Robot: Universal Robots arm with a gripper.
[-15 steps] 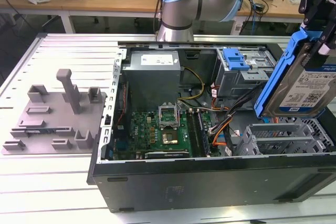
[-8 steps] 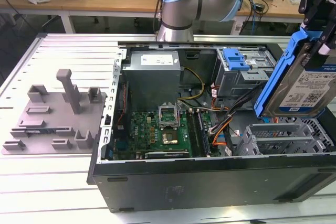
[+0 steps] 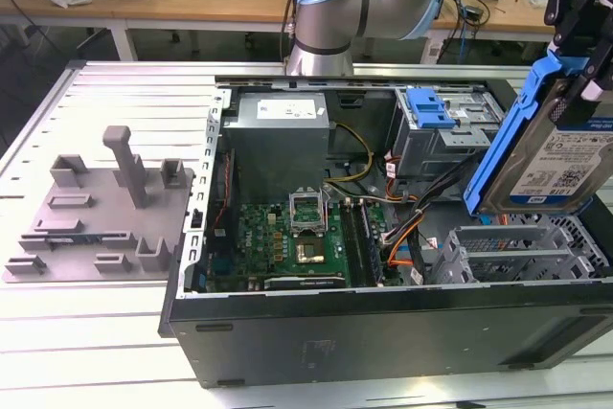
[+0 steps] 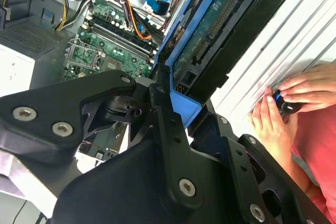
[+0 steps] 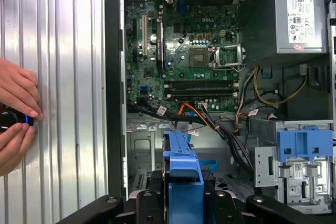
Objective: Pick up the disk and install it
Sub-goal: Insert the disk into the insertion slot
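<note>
gripper: black-fingered gripper (image 3: 576,40), fingers closed on the blue rail of the disk.
disk: flat silver-grey hard drive (image 3: 560,155) with white-and-blue label and blue plastic carrier rail; held tilted in the air over the case, at the exterior view's right.
case: open black computer tower (image 3: 383,337) on its side, green motherboard (image 3: 287,237) exposed.
fixture tray: grey slotted plastic (image 3: 96,213), at the exterior view's left, beside the case.
hands: a person's hands (image 5: 16,114) on a black knob beside the case.
</note>
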